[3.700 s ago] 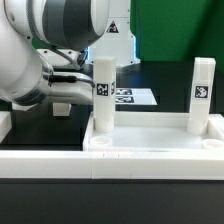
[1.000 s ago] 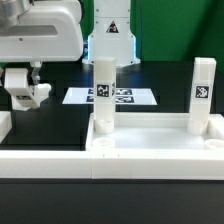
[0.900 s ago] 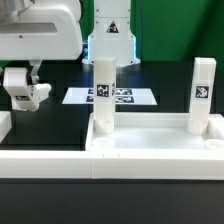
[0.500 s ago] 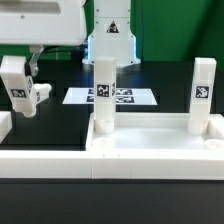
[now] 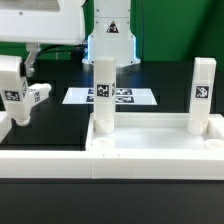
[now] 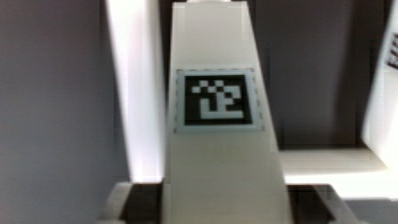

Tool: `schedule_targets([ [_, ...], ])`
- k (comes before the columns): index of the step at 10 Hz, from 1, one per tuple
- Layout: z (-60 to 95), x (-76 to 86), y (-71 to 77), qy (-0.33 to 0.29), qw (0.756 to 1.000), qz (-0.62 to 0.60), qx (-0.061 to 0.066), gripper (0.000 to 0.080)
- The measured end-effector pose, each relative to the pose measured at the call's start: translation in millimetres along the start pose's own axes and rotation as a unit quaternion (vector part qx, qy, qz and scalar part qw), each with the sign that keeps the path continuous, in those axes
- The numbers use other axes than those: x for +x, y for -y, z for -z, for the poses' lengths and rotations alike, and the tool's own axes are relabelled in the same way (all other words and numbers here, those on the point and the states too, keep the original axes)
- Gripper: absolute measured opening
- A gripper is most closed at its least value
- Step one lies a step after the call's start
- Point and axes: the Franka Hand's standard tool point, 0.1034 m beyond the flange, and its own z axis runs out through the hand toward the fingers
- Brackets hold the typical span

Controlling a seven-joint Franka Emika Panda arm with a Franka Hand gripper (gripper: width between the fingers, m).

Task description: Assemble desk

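Observation:
The desk top [image 5: 150,137], a white rimmed tray, lies in the foreground. Two white tagged legs stand upright in its back corners, one [image 5: 104,92] on the exterior view's left and one [image 5: 203,92] on its right. At the far left of that view my gripper [image 5: 14,62] is shut on a third leg [image 5: 11,95], which hangs upright over the table, clear of the top. In the wrist view this leg [image 6: 217,110] fills the middle with its tag facing the camera. My gripper [image 6: 217,196] has a dark pad pressed on each side of it.
The marker board [image 5: 135,97] lies flat behind the desk top. A long plain white rail [image 5: 50,163] runs along the front. The robot's base [image 5: 110,38] stands at the back. A small white tagged piece [image 5: 38,93] shows just beside the held leg.
The held leg has swung from lying flat to upright. It has shifted toward the exterior view's left and higher. The desk top and its two standing legs have not moved.

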Motion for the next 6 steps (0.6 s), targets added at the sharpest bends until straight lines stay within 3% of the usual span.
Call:
schedule_targets([
  [1, 9.8, 18.5, 23.8, -0.013, 1.000, -0.001, 0.004, 0.0290],
  [3, 24.7, 39.8, 60.6, -0.024, 1.000, -0.007, 0.004, 0.0290],
  [6, 21.1, 38.0, 58.7, -0.024, 1.000, 0.001, 0.004, 0.0290],
])
